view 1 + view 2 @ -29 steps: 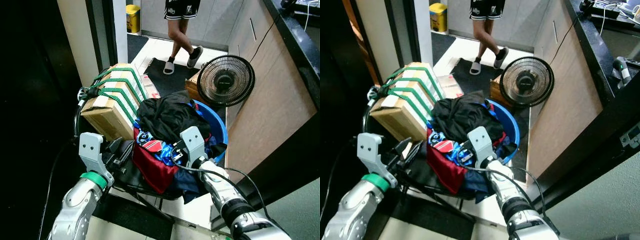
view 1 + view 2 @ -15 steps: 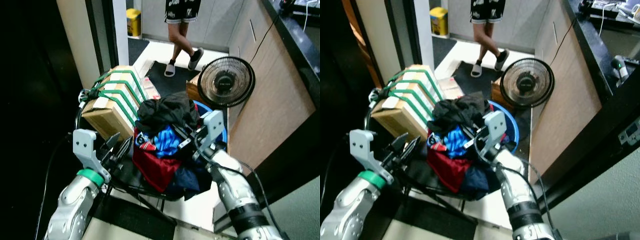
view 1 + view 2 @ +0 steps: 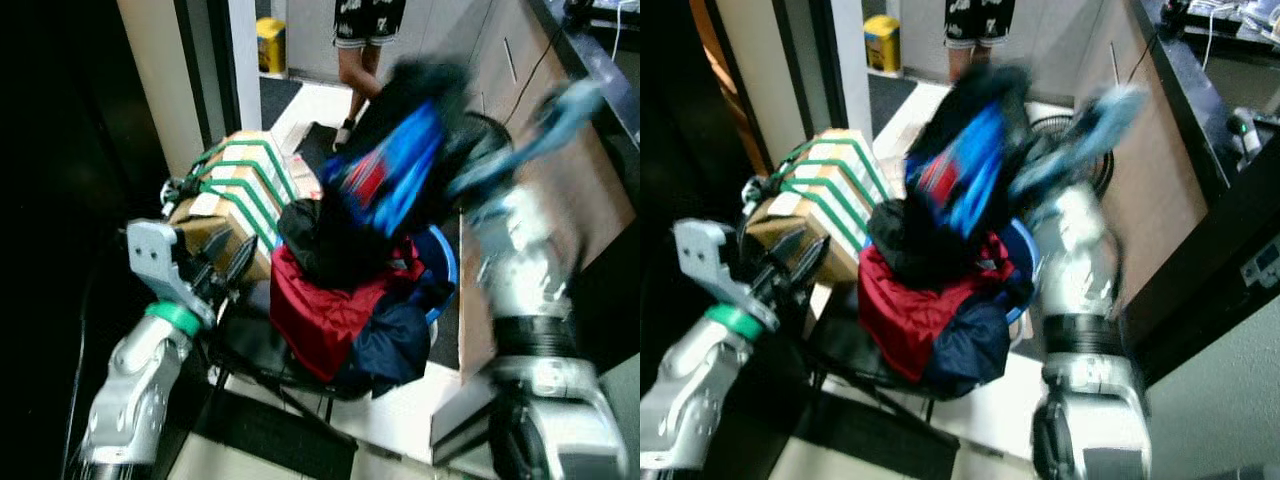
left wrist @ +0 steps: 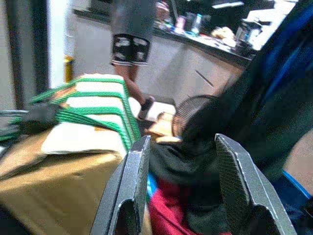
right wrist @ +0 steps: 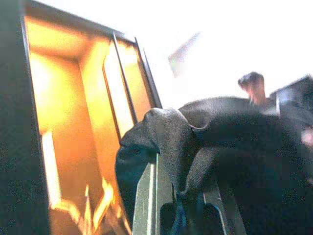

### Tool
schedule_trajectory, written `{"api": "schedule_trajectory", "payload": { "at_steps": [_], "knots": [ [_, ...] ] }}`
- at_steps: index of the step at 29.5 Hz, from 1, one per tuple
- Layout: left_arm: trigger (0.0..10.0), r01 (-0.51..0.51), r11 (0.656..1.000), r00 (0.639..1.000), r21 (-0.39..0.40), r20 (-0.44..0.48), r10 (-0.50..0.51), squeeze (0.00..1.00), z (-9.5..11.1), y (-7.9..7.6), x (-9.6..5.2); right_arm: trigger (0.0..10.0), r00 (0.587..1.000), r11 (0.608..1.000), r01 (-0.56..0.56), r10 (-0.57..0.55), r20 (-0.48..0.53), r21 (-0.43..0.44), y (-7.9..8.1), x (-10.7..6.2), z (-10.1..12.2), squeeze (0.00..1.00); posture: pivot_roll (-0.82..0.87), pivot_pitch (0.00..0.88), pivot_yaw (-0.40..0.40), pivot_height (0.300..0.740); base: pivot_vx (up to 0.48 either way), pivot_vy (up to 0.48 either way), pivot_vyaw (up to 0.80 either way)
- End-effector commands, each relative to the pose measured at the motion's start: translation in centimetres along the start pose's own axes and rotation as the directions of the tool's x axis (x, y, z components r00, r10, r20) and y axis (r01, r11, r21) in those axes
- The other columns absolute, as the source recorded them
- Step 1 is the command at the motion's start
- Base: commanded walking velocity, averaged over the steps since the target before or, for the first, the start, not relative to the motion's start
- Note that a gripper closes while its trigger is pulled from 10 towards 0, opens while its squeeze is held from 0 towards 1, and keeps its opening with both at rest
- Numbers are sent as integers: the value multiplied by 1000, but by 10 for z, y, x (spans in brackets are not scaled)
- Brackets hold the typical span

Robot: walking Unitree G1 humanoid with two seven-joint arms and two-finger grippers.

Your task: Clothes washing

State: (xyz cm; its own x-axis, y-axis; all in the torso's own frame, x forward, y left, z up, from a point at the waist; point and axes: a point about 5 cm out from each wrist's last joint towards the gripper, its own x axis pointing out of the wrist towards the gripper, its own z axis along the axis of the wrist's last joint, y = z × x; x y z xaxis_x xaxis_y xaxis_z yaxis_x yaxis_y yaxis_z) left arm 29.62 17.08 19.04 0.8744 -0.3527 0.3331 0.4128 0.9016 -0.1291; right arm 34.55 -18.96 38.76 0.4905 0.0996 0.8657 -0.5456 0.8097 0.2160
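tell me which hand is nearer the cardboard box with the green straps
Left. The left hand hovers open right beside the cardboard box, at its near end. The right hand is raised above the laundry pile, holding up a blue and black garment.

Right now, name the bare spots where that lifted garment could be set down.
Bare floor: the white strip in front of the blue basin, and the dark mat by the person's feet. The basin is heaped with clothes; the strapped cardboard box crowds its left, the left gripper beside it.
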Motion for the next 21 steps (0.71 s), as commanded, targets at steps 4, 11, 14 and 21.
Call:
{"api": "schedule_trajectory", "payload": {
  "at_steps": [4,11,14,21],
  "knots": [
    [10000,-10,1000,1000,-12,9,10,0,3,-1,2,0,994,1000,30,-29,-104,9,1,-18,-21,0,49,0,16,740,0,0,0],
    [10000,-89,995,996,-42,10,90,0,10,0,9,10000,915,987,146,-161,-370,-68,3,-61,-71,0,55,0,10,740,0,0,0],
    [10000,-104,995,994,-10,-30,104,0,7,-1,11,10000,894,984,165,-178,-411,-67,4,-73,-80,0,55,0,10,740,0,0,0],
    [10000,-49,998,995,48,-88,53,0,-1,-15,10,10000,835,979,159,-65,-547,126,16,-119,-101,0,52,0,-11,740,0,0,0]
  ]
}}
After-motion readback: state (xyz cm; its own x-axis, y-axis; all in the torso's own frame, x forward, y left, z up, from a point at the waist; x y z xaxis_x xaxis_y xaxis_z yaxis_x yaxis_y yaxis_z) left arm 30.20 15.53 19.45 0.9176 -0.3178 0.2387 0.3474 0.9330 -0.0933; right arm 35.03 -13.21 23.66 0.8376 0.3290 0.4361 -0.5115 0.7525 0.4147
